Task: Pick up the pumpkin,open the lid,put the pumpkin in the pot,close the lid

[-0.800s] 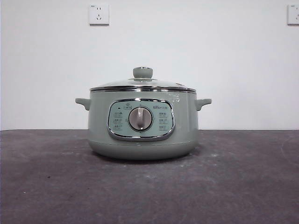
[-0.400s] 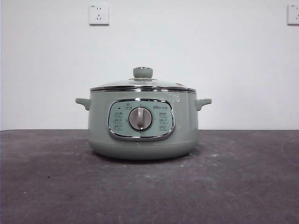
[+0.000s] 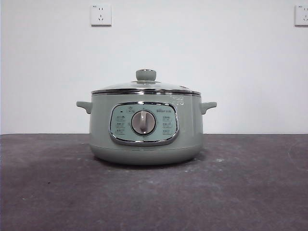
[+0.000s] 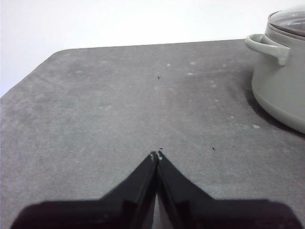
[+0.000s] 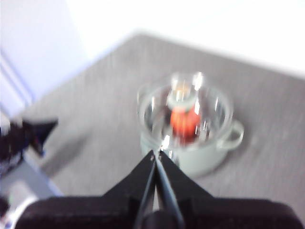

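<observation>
The pale green pot [image 3: 144,139] stands mid-table with the glass lid [image 3: 120,87] shut on it and the lid's knob [image 3: 146,74] on top. In the blurred right wrist view the pumpkin [image 5: 185,122] shows orange-red through the lid [image 5: 155,107], inside the pot [image 5: 200,157]. My right gripper [image 5: 156,153] is shut and empty, high above the pot and to one side of it. My left gripper [image 4: 156,155] is shut and empty, low over bare table, well away from the pot [image 4: 281,90] and its side handle [image 4: 267,46]. Neither gripper shows in the front view.
The dark grey table [image 3: 240,187] runs to a white wall with two sockets [image 3: 100,15] [image 3: 301,15]. The left wrist view shows the table's rounded far corner [image 4: 52,55]. A dark shape, likely the other arm [image 5: 26,136], sits at the side of the right wrist view.
The whole front picture has shifted a few pixels to the left, wall sockets included. The pot and lid stand as before.
</observation>
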